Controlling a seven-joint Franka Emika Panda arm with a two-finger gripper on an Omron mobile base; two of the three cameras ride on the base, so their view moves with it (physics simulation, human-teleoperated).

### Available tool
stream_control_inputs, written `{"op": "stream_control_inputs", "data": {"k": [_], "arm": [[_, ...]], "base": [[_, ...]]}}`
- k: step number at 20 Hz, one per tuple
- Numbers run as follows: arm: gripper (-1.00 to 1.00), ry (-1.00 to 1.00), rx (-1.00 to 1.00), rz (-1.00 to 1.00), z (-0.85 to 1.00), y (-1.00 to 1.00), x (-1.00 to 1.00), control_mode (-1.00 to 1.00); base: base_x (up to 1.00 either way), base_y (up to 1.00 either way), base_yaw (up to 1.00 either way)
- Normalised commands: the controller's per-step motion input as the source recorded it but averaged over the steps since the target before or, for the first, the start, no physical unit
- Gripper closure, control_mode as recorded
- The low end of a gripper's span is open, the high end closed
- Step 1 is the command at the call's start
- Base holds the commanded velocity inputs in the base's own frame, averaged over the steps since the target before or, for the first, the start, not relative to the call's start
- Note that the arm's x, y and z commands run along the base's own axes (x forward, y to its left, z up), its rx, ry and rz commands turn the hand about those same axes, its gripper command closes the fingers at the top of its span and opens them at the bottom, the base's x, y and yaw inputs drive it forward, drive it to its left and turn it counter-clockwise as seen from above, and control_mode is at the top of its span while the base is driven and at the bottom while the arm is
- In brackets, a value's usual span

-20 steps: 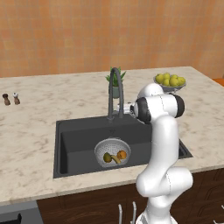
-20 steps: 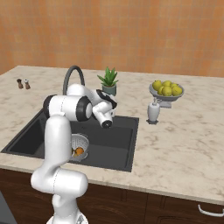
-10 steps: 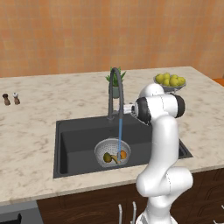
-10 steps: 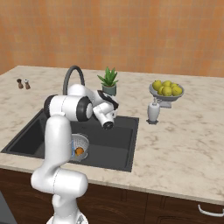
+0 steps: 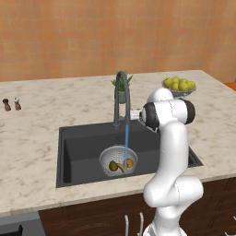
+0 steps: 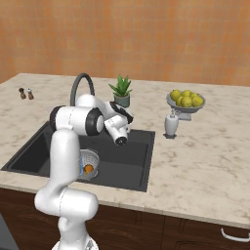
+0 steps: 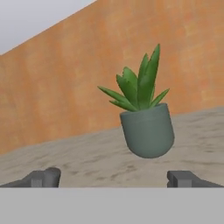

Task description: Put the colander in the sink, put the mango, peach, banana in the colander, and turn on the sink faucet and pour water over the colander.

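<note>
- Water [image 5: 126, 146] is running: a thin pale blue stream drops straight down from the sink faucet [image 5: 121, 97] into the colander [image 5: 118, 161].
- The colander sits upright, mouth up, on the floor of the sink [image 5: 83, 152], lower centre of the left base view.
- Inside it lie the mango [image 5: 113, 165], the peach [image 5: 130, 162] and the banana [image 5: 121, 167], bunched together; the banana's long axis is too small to read.
- The faucet's arch curves toward the front of the frame, over the basin.
- The arm stands bent at the counter [image 5: 37, 138] edge, its forearm level over the sink's right side.
- The gripper [image 7: 113, 178] has its fingers spread wide, holding nothing, and faces a potted plant [image 7: 144, 117].
</note>
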Motion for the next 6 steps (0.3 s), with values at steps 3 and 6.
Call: {"op": "stream_control_inputs", "data": {"k": [3, 6], "arm": [[-1.00, 0.00, 0.01, 0.00, 0.00, -0.58, 0.00, -1.00], [-1.00, 0.01, 0.00, 0.00, 0.00, -0.23, 0.00, -1.00]], "base": [[0.00, 0.00, 0.00], [0.00, 0.00, 0.00]]}}
